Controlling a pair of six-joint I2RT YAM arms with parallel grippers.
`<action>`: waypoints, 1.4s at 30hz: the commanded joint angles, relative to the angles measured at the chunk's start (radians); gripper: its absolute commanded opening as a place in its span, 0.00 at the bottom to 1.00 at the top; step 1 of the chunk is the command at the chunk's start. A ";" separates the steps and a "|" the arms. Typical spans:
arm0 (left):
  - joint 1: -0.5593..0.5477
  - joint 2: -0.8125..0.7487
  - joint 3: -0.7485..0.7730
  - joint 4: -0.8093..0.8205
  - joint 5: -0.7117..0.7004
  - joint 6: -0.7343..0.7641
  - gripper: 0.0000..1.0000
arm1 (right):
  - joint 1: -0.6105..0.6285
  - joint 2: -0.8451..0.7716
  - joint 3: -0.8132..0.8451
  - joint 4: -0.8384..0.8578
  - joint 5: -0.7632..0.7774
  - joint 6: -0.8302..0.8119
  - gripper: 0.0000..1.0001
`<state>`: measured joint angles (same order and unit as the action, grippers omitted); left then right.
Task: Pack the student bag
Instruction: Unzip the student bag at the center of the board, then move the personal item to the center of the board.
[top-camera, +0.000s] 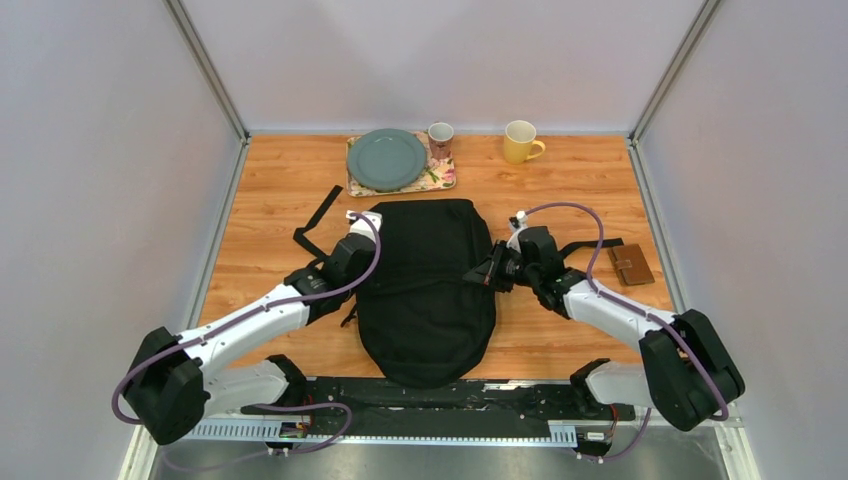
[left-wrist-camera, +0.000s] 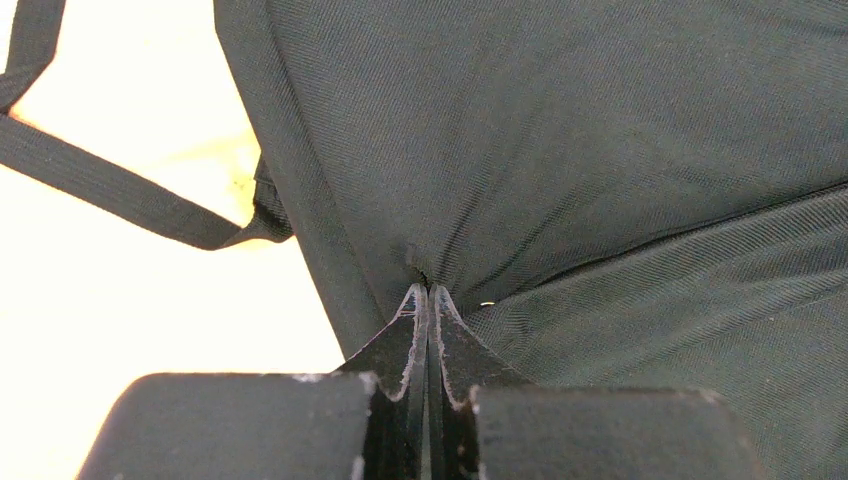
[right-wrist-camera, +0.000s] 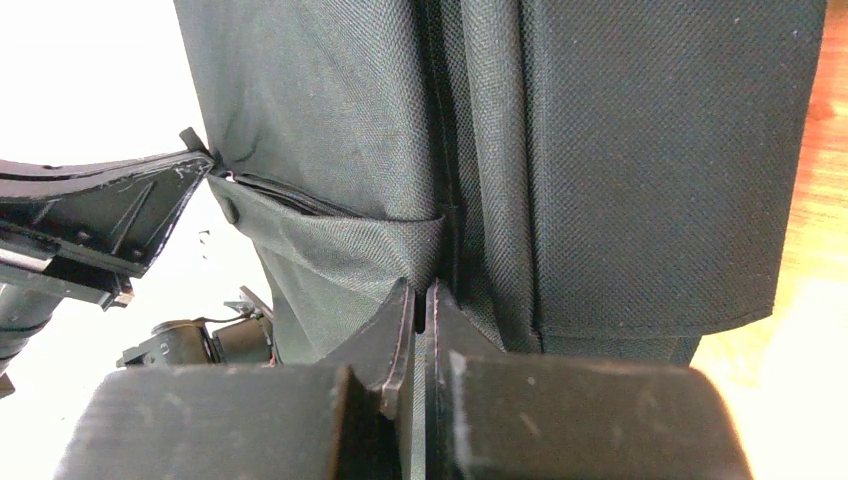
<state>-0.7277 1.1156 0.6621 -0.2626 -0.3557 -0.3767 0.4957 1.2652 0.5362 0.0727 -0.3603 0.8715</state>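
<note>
The left pincer (left-wrist-camera: 428, 292) is clenching a pinch of fabric at the left side of the student bag (top-camera: 430, 290). The right pincer (right-wrist-camera: 421, 292) is clenching a fold at the bag's right side. The bag is lying flat at the middle of the desk (top-camera: 280, 190), reaching toward the near edge. A brown wallet (top-camera: 631, 265) is sitting near the right edge, and a plate (top-camera: 387, 159), a cup (top-camera: 440, 134) and a yellow mug (top-camera: 520, 142) are standing along the far edge.
</note>
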 joint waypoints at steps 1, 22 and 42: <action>0.024 -0.031 -0.024 -0.038 0.022 0.004 0.00 | -0.019 -0.032 -0.012 0.038 0.009 -0.003 0.03; 0.059 -0.322 -0.065 -0.193 -0.100 -0.065 0.75 | -0.195 -0.415 0.180 -0.553 0.452 -0.216 0.65; 0.059 -0.445 -0.071 -0.116 0.329 -0.097 0.78 | -0.595 -0.290 0.384 -0.772 0.578 -0.381 0.83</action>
<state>-0.6727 0.7136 0.5877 -0.4458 -0.1684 -0.4423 -0.0189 0.9192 0.8509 -0.6617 0.2108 0.5652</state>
